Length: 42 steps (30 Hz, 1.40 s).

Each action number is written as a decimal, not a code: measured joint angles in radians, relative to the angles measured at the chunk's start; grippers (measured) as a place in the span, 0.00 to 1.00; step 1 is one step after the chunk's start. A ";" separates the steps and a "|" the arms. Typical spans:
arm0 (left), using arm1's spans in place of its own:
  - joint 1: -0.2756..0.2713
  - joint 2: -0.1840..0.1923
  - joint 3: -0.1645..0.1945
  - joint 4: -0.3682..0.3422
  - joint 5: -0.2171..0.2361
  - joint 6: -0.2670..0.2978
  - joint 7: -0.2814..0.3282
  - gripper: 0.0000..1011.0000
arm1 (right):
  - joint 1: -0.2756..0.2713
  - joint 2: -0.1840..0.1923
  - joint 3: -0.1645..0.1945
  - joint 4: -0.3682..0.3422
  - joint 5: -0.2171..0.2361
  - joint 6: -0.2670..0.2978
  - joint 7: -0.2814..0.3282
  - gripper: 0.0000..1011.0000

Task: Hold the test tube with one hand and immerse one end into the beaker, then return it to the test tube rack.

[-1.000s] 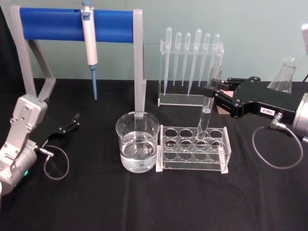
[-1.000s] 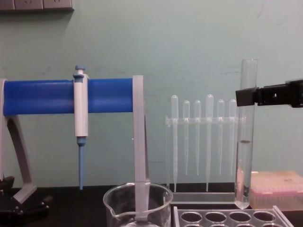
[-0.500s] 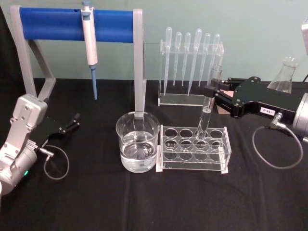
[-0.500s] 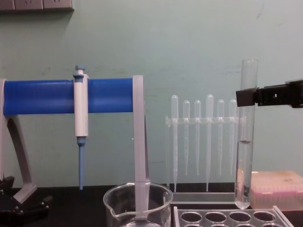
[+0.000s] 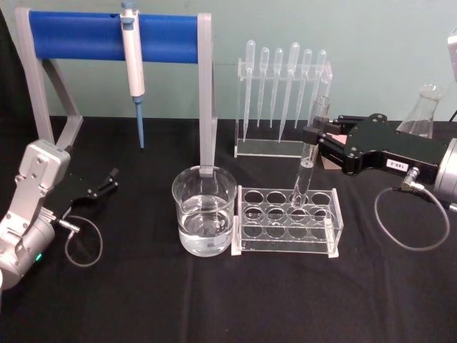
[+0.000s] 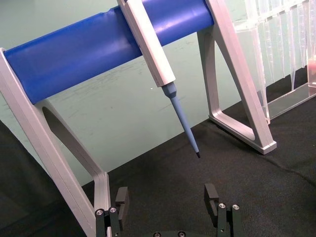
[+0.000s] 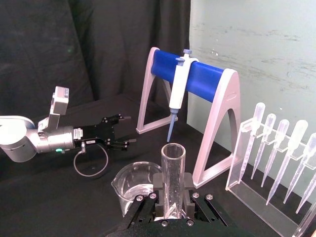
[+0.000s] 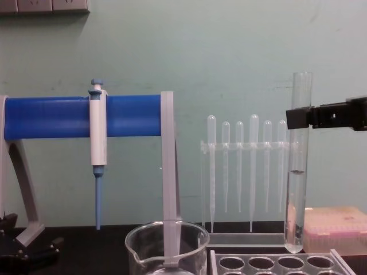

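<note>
Black tabletop (image 5: 214,300): right pincer (image 5: 312,135) clenches the test tube (image 5: 305,171) upright, base just over a rear hole of the rack (image 5: 285,248). Recommended: keep it vertical, clear the rack, then traverse to the beaker (image 5: 187,214). Left pincer (image 5: 108,181) rests released, far left.

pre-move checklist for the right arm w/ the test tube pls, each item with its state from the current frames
1. Grip: right gripper shut on the test tube near its upper part: ok.
2. Tube upright in the chest view: ok.
3. Tube's round end sits at about the top level of the rack, over a back-row hole. Clear of the hole: cannot tell.
4. Beaker upright, part-filled with clear liquid, mouth unobstructed, just left of the rack: ok.
5. Left gripper open, parked far left, apart from the beaker: ok.
6. Tube holds liquid, level below the grip: ok, but probably move gently.
</note>
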<state>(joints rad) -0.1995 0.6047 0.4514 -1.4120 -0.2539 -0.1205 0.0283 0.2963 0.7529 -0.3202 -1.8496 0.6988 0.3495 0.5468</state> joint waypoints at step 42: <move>0.000 0.000 0.000 0.000 0.000 0.000 0.000 0.99 | 0.000 0.000 0.000 0.000 0.000 0.000 0.000 0.22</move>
<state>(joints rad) -0.1995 0.6047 0.4514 -1.4120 -0.2539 -0.1205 0.0283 0.2963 0.7529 -0.3203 -1.8497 0.6987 0.3495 0.5469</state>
